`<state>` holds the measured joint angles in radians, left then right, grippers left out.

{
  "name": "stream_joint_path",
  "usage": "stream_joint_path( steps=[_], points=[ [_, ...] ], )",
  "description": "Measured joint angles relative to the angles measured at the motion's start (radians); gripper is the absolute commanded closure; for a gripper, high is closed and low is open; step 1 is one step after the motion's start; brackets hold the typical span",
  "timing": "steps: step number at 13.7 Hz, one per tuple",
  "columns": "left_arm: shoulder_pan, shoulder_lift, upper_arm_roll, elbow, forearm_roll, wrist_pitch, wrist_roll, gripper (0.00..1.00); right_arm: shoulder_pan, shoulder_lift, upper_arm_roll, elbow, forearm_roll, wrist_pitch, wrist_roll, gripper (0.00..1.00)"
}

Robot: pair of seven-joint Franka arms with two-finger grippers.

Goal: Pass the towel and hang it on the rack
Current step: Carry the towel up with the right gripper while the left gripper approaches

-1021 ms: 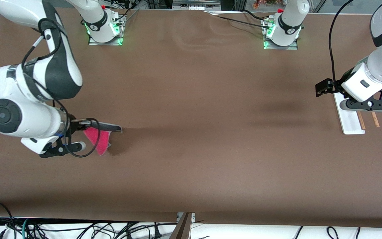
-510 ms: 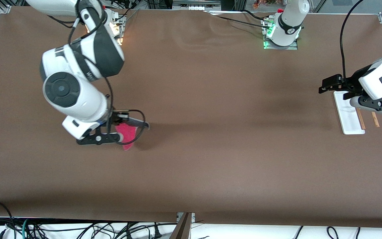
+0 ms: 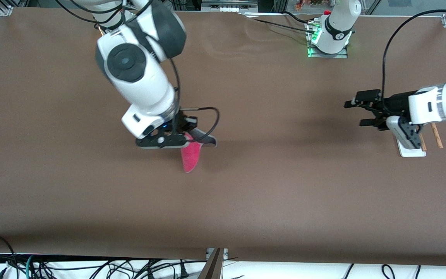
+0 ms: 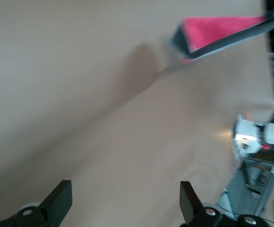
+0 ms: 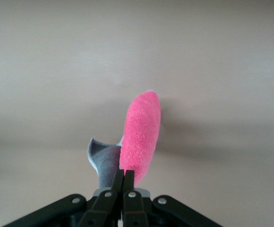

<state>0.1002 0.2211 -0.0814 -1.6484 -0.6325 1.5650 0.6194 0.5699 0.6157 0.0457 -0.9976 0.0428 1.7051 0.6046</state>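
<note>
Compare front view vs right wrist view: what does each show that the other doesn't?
Front only: the rack at the left arm's end of the table, with the open left pincer near it. Right wrist only: a close look at the right pincer shut on the towel, showing its grey underside. Both: the pink towel and the brown table.

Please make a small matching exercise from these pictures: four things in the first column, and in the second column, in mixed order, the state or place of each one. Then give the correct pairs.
Column one:
1. towel
2. left claw
3. right claw
4. rack

Column two:
A. open, holds nothing, over the bare table
B. stands at the left arm's end of the table
C. shut on the cloth
D. pink, hangs in the air over the table

Pairs: 1-D, 2-A, 3-C, 4-B
</note>
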Motion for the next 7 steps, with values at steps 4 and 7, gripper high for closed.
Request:
stream_joint_path(
  steps=[4, 7],
  points=[
    [-0.026, 0.027, -0.033, -0.081, -0.095, 0.125, 0.283, 0.00, 0.090, 0.000, 0.001, 0.001, 0.000, 0.071, 0.058, 1.00],
    [-0.033, 0.030, -0.077, -0.156, -0.195, 0.218, 0.497, 0.00, 0.134, 0.000, 0.001, 0.001, 0.001, 0.104, 0.076, 1.00]
  ],
)
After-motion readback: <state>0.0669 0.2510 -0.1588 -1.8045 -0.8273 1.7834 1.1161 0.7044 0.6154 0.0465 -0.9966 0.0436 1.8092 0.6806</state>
